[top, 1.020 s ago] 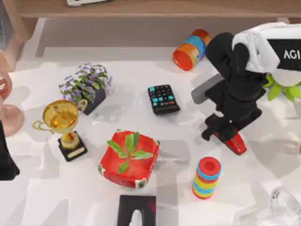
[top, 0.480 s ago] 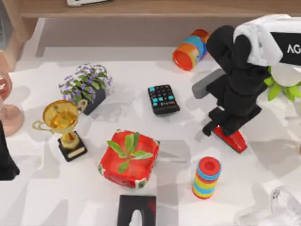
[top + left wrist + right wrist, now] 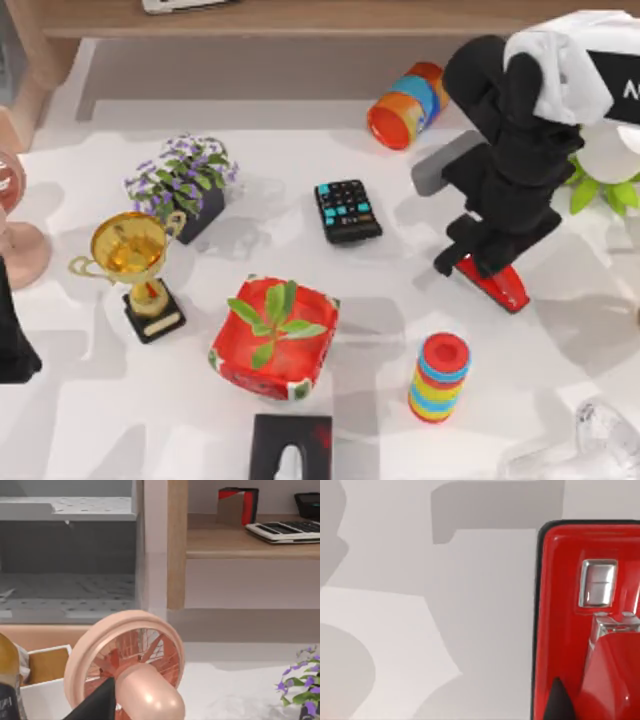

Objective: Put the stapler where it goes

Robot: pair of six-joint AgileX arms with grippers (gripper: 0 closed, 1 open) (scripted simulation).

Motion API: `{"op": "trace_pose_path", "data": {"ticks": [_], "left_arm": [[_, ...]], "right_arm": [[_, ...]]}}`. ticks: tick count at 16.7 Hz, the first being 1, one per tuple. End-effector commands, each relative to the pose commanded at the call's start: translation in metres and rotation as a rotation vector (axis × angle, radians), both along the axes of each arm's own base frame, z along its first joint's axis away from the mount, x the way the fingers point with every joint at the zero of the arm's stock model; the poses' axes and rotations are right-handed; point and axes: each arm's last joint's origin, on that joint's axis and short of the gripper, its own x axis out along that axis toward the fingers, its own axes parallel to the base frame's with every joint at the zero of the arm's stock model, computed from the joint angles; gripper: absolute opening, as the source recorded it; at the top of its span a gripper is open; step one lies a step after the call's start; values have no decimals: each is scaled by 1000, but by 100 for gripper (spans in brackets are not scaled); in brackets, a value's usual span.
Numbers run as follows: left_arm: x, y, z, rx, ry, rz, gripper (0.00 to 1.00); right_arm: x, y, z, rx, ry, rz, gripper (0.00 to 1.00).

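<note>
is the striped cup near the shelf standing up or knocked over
Knocked over. The striped cup lies on its side on the table below the shelf, its orange open mouth facing the top view's lower left.

Stapler (image 3: 503, 287) right of remote (image 3: 347, 210), behind ring stack (image 3: 438, 377), under right hand (image 3: 472, 262).

Bright, even light falls on the white table (image 3: 100, 420), and shadows are soft-edged and pale grey. Around the red square planter (image 3: 275, 345) overlapping grey patches spread in several directions (more than one light source, it seems). To the right of the planter, a broad grey shadow lies on the tabletop. Just left of the planter, the gold trophy (image 3: 135, 255) shows glossy highlights. In the right wrist view the stapler (image 3: 585, 625) gleams, its silver mark catching glare. The left wrist view is evenly lit, the pink fan (image 3: 127, 665) close and slightly soft.
</note>
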Motion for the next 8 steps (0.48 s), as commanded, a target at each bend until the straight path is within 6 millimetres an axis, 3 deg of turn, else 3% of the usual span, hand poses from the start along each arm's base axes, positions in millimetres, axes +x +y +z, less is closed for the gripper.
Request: {"op": "trace_pose_path", "data": {"ticks": [4, 8], "left_arm": [[0, 0, 0, 0, 0, 0, 100], [0, 0, 0, 0, 0, 0, 100]], "right_arm": [[23, -28, 63, 14, -187, -68, 0], [45, -95, 141, -24, -399, -230, 0]]}}
